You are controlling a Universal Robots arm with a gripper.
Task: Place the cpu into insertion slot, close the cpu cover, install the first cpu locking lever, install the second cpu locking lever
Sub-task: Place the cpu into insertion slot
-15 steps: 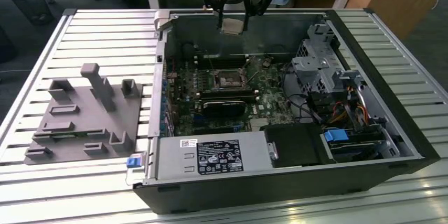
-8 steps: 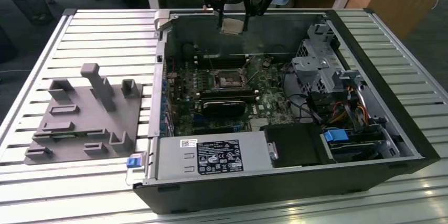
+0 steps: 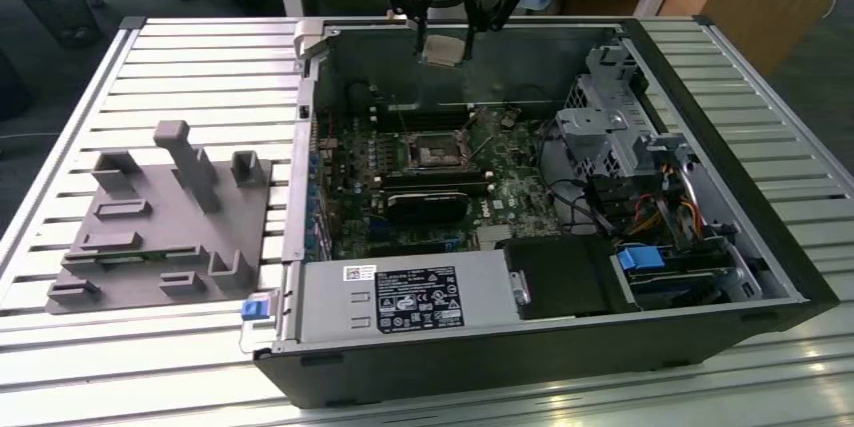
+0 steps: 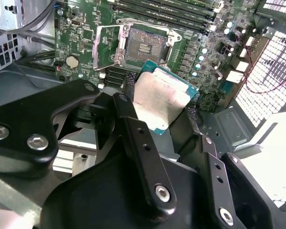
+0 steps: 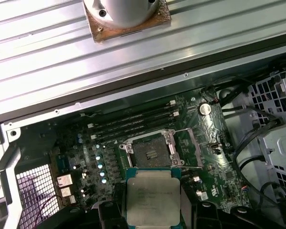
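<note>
Looking at the exterior view, we find the pincer (image 3: 443,47) in the upper middle of the frame, high over the far side of the open computer case (image 3: 534,367), which lies on the slatted bench (image 3: 174,67). Its two black fingers (image 4: 133,129) are pressed onto opposite edges of the cpu (image 4: 164,98), so the chip hangs between them, well apart from the board.

The insertion slot (image 4: 142,47) sits amid the green motherboard (image 5: 209,138). In both wrist views it is bare, with its dark contact field uncovered. The cpu cover (image 4: 100,47) seems to us to be swung open beside the slot, not lying over it. The locking levers are raised open beside the slot.

We judge that the task is at its first step. The chip is gripped and held over the case, but it is not yet seated in the slot. Seating the chip, closing the cover and fastening both levers are all left to do.
</note>
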